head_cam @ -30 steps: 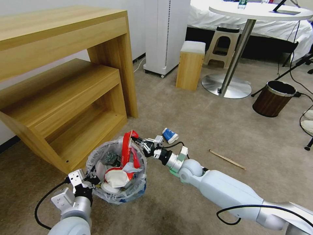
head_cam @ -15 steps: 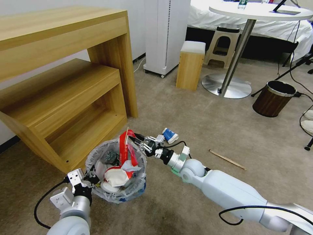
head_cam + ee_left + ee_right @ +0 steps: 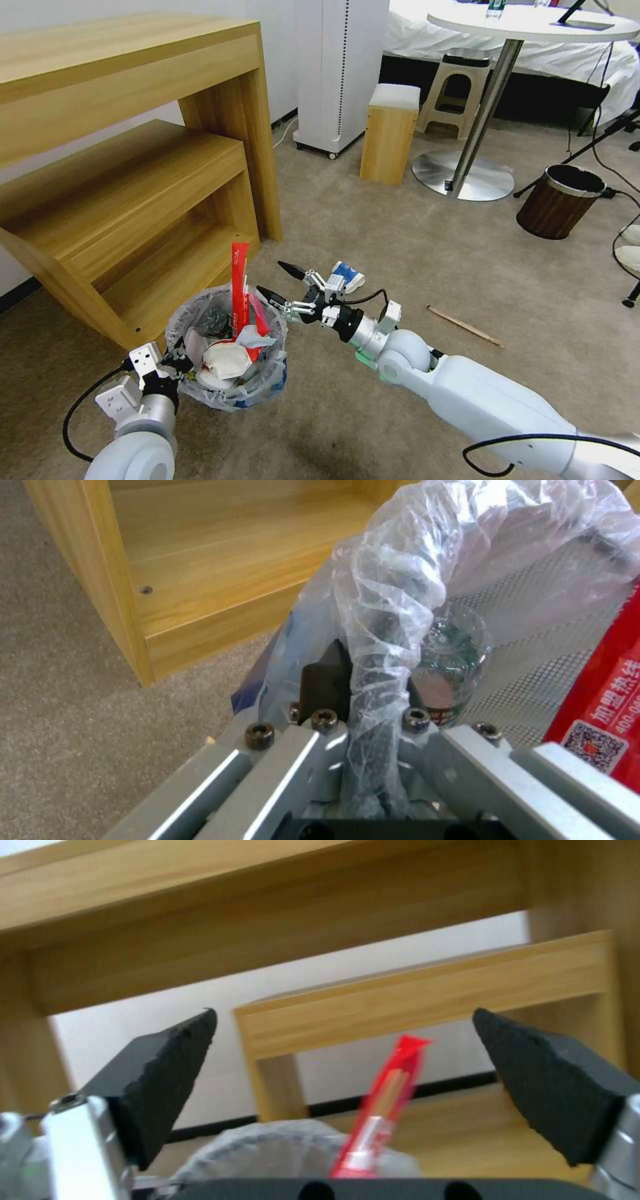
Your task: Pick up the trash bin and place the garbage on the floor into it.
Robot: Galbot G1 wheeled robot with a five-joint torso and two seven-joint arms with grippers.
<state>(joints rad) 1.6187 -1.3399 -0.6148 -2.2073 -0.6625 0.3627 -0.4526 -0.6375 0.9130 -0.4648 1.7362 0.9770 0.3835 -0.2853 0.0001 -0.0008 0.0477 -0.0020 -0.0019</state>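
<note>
The bin (image 3: pixel 227 353) is just in front of the low wooden shelf (image 3: pixel 133 220), over the carpet floor (image 3: pixel 400 247), with its bag-lined rim clamped in the left hand (image 3: pixel 175 359). In the left wrist view the rolled edge of the bag (image 3: pixel 383 645) passes between that hand's two fingers, which are closed on it.

Contents: a tall red wrapper (image 3: pixel 239 288) stands upright, its top well above the rim; a crushed red-white cup (image 3: pixel 227 357) lies at the centre; a small clear bottle (image 3: pixel 453 655) rests against the mesh wall; other crumpled paper is packed around them. The bin looks nearly full.

The right hand (image 3: pixel 283 280) is just beside the rim on the side away from the shelf, fingers spread wide and holding nothing. The right wrist view looks between the fingers at the red wrapper (image 3: pixel 383 1112), which stands apart from both.

Judgement: the step in hand appears to be release of the wrapper into the bin. To finish well, the right hand should draw clear without brushing the wrapper, which stands high and could topple out. The left grip must hold the rim level.

Outstanding on the floor: a blue-white cup (image 3: pixel 348 275) close behind the right hand and a wooden stick (image 3: pixel 465 326) further to the right.
</note>
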